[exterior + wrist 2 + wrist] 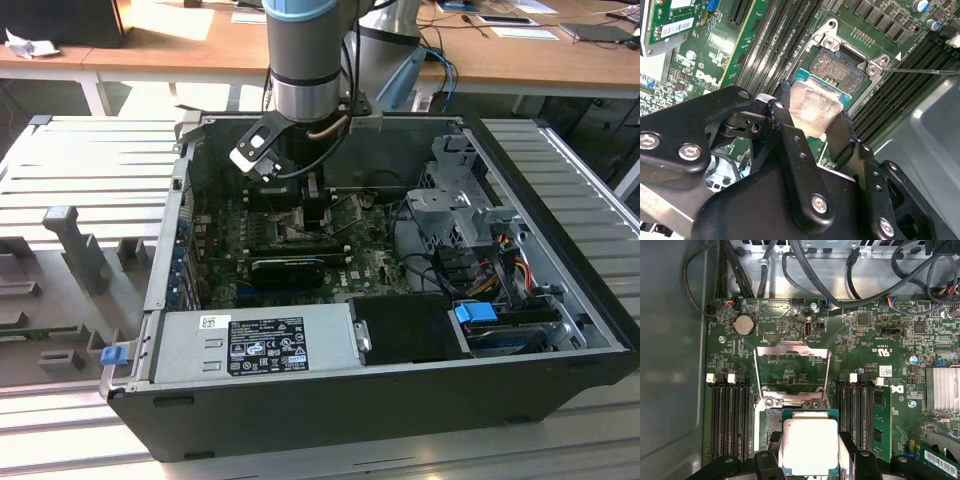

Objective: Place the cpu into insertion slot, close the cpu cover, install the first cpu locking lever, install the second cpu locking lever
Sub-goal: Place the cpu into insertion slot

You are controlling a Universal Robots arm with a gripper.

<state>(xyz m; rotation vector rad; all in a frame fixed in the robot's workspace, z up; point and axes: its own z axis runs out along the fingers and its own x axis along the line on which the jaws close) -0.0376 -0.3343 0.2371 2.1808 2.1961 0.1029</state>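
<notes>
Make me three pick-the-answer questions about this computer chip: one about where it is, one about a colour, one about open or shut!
1. Where is the cpu?
A on the desk
B in the pincer, at the insertion slot
C on the case's rim
2. Its face is?
A red
B blue
C silver-grey
3. The cpu cover is?
A flipped open
B shut over the chip
C snapped in half

Answers: B, black fingers flank it at the socket; C, its pale metal top shows; A, the frame lies back, green board showing through its window.
</notes>
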